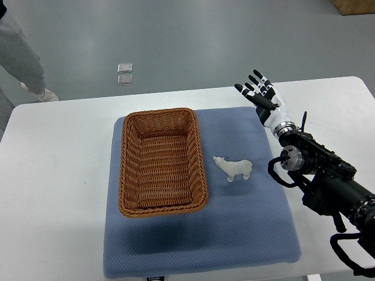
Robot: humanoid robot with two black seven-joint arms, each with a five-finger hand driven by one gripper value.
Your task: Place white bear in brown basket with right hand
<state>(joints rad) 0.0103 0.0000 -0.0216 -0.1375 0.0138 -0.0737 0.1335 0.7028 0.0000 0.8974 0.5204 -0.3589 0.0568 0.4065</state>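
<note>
A small white bear (234, 168) lies on its side on the blue mat (246, 234), just right of the brown wicker basket (130, 170). The basket holds nothing. My right hand (258, 93) hovers over the mat's far right corner, fingers spread and holding nothing. It is well beyond the bear, up and to the right of it. The black right arm (328, 187) comes in from the lower right. The left arm is out of view.
The mat lies on a white table (58, 175). A person's leg in grey trousers and a shoe (26, 64) stands on the floor beyond the table's far left corner. Two small clear squares (124, 74) lie on the floor.
</note>
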